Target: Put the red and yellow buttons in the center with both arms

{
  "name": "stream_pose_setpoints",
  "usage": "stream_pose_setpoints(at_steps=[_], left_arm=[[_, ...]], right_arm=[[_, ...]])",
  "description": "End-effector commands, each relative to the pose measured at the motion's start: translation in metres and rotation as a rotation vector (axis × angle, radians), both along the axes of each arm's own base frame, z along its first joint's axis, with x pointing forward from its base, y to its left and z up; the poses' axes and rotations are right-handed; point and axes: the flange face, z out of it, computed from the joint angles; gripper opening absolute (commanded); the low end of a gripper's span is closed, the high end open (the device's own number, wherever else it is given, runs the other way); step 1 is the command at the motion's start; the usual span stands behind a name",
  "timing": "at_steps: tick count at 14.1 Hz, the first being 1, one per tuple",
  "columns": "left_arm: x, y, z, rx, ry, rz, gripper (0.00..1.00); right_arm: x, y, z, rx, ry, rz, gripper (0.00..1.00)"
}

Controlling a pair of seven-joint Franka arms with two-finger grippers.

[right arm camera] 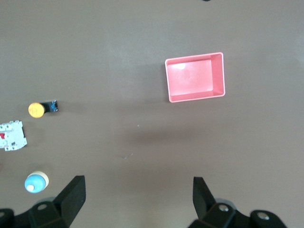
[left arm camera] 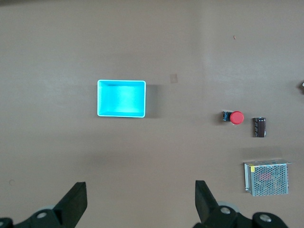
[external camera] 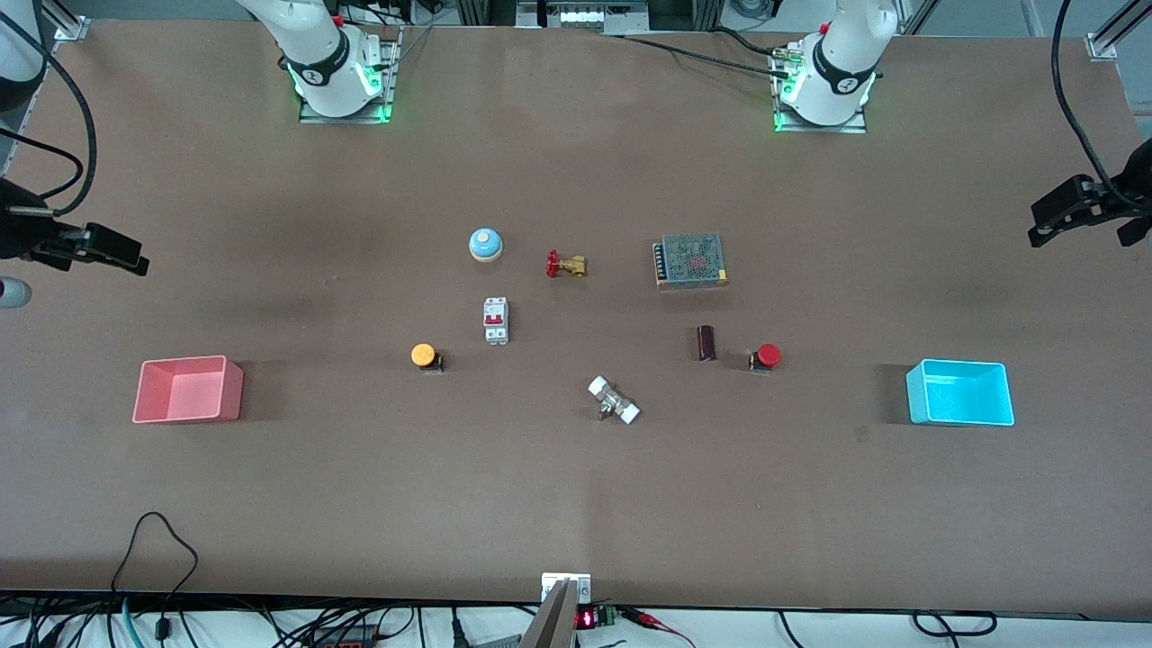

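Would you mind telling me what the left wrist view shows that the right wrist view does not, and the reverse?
Only the left wrist view shows the cyan bin, the red button, a dark cylinder beside it and the mesh-topped metal box. Only the right wrist view shows the pink bin, the yellow button, the white breaker and the blue bell. Both share the brown table, and each shows its own arm's open jaws over bare tabletop: the left gripper and the right gripper.
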Motion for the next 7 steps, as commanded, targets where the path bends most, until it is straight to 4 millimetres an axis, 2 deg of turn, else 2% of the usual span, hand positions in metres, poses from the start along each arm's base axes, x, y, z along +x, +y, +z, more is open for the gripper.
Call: stream_pose_setpoints(at_steps=[1,2,7], left_arm=[[-0.0093,-0.0075,0.0121,-0.016,-0.012,-0.01,1.0],[-0.014,-0.0067,0.0178,-0.016,-0.023,-0.01,1.0],[-0.0155,-0.0098,0.0198,-0.045,-0.038,-0.01,1.0]], right_arm=[[-0.0272,-0.0004,0.0097,0.003,0.006,0.032,1.0],[-0.0299,-0.0005,0.0122,0.004,0.006,0.043,1.0],[-0.0337,0.0015,0.0142,0.0,0.02,0.047,1.0]])
